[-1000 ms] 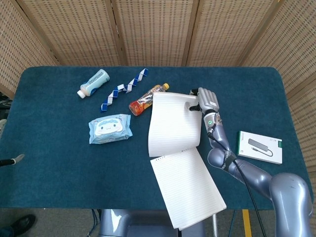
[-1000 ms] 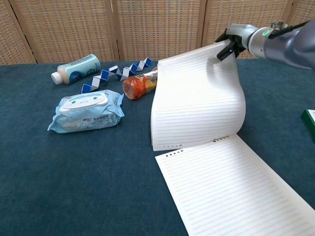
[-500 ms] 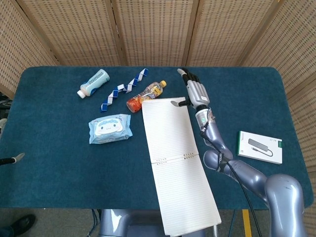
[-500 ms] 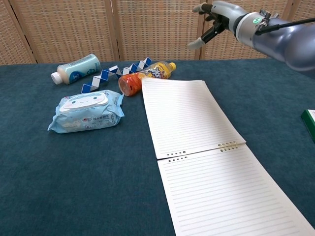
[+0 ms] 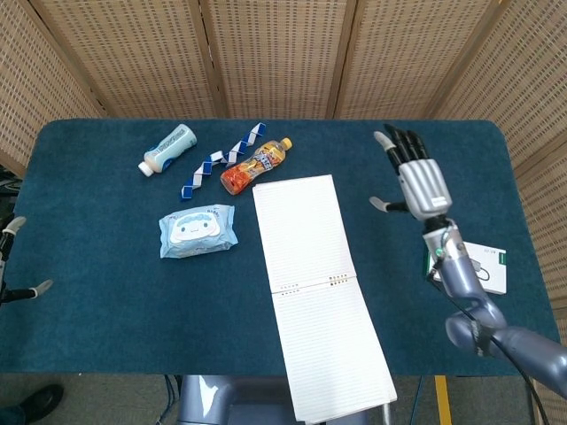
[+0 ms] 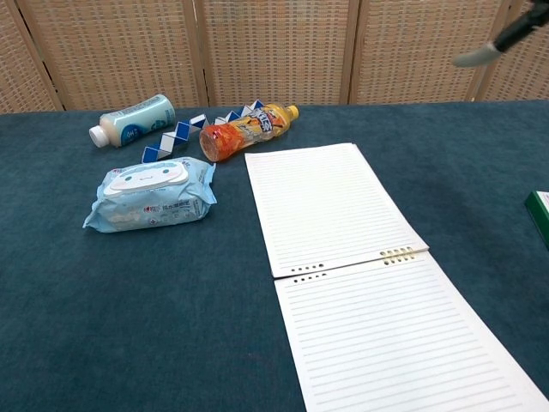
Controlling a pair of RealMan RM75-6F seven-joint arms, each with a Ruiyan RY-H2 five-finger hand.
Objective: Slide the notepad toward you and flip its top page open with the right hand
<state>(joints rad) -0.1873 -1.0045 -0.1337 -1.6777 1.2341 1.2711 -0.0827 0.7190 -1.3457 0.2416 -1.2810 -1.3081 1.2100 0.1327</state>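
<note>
**Notepad open, right hand clear**

Notepad (image 5: 317, 292) lies flat on the table (image 5: 106, 319), top page turned back, near edge overhanging the front. Right hand (image 5: 418, 177) hovers to its right, fingers spread, holding nothing. Left hand (image 5: 16, 257) barely shows; it is open, holding nothing.

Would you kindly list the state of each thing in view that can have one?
Notepad: open flat, top page flipped away.
Right hand: open, raised, right of the notepad, holding nothing.
Juice bottle: on its side, capped.
White bottle: on its side.
Wipes pack: flap closed.
Box: lying flat.
</note>
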